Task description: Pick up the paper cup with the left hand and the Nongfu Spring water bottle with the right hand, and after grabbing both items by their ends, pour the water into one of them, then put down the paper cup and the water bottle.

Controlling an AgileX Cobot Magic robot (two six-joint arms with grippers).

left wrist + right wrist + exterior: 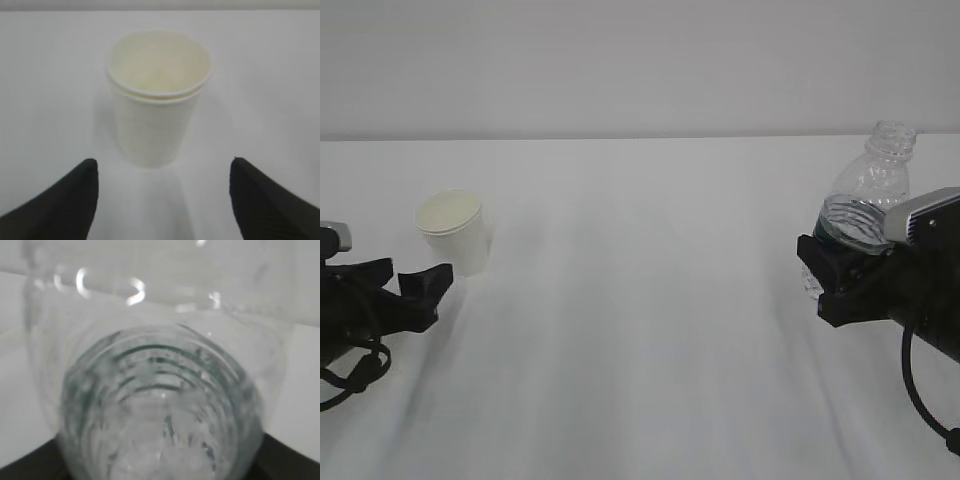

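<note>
On the bench's (640,300) left, the paper cup (157,97) stands upright and free just ahead of your left hand (162,200), jaws apart. It looks light and crushable; grip gently low. Your right hand (850,275) clamps the Nongfu Spring water bottle (865,195), thin, slippery, tilted.

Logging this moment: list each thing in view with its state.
paper cup: upright on the table, free of any grip.
Nongfu Spring water bottle: uncapped, tilted, held.
left end effector: open, short of the cup.
right end effector: closed on the bottle's lower body.
</note>
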